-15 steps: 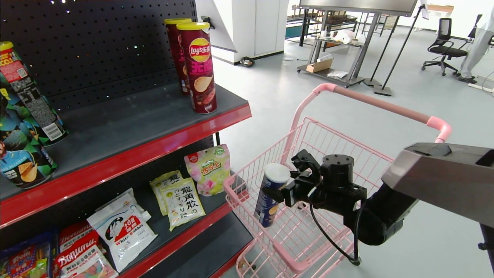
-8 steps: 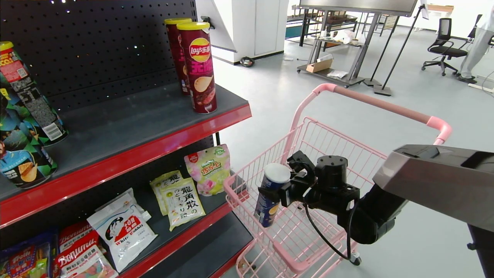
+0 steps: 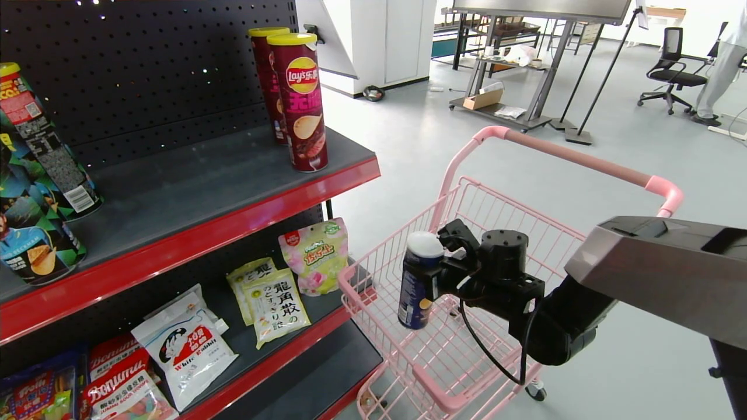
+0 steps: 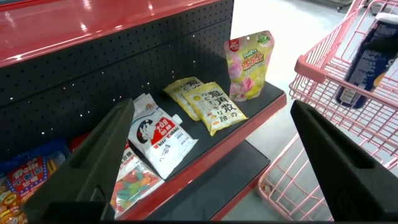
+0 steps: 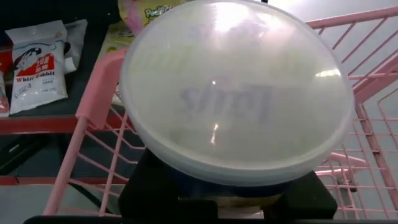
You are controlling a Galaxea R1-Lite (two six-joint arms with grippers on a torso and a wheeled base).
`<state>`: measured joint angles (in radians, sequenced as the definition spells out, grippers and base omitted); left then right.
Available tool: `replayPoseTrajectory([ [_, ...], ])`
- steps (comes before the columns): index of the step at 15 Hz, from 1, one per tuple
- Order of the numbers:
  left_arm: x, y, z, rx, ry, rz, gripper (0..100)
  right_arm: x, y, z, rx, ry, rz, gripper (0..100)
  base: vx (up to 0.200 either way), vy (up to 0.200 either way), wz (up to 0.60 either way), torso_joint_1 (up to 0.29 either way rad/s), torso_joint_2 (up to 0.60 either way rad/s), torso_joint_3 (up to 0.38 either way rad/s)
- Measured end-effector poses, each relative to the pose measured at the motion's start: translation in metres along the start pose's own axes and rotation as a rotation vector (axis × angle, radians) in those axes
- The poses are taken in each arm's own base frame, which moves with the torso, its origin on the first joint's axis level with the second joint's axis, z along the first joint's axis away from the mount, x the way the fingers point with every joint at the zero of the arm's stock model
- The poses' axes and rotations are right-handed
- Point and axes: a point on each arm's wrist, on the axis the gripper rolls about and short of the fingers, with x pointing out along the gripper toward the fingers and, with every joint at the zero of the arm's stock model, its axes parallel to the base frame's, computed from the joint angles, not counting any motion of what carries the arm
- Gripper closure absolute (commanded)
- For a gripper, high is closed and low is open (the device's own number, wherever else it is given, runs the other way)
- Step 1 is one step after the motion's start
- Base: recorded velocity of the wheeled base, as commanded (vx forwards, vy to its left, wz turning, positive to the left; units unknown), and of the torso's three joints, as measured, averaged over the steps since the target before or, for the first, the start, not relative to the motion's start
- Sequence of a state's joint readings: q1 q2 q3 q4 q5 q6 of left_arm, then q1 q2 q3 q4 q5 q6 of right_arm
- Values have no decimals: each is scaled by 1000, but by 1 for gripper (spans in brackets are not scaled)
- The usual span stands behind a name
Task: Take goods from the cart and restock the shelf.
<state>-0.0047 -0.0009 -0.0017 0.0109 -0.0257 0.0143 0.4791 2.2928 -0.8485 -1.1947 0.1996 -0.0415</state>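
One blue can (image 3: 414, 298) — in right gripper (image 3: 434, 276)

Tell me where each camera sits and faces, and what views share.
Head view: on the head, looking down at the black red-edged metal shelf and pink wire cart; the right gripper holds a dark blue chip canister.
Left wrist view: on the left wrist, facing lower-shelf snack pouches between the open left gripper's fingers.
Right wrist view: on the right wrist, looking onto the canister's white plastic lid past its dark fingers.
Shared: all three show cart and canister.
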Motion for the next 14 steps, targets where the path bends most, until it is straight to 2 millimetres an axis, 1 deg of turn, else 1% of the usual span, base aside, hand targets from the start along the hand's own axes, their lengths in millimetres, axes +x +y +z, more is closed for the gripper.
replayPoseTrajectory([
  [1,0,0,0,0,0,-1,0,-6,3,8,-4,-8,-6,100,0,0,0,0,0,0],
  [3,0,0,0,1,0,-1,0,-28,8,31,-9,-7,-19,100,0,0,0,0,0,0],
  [4,0,0,0,2,0,-3,0,-41,10,45,-9,1,-31,100,0,0,0,0,0,0],
  [6,0,0,0,3,0,-5,0,-76,11,77,-3,28,-60,100,0,0,0,0,0,0],
  [7,0,0,0,4,0,-4,0,-96,10,93,2,42,-79,100,0,0,0,0,0,0],
  [9,0,0,0,2,0,-4,0,-141,6,124,11,53,-150,100,0,0,0,0,0,0],
  [11,0,0,0,1,0,-5,0,-189,4,145,14,47,-219,100,0,0,0,0,0,0],
  [12,0,0,0,1,0,-5,0,-214,6,150,20,60,-245,100,0,0,0,0,0,0],
  [14,0,0,0,1,0,-6,0,-266,13,149,43,104,-299,100,0,0,0,0,0,0],
])
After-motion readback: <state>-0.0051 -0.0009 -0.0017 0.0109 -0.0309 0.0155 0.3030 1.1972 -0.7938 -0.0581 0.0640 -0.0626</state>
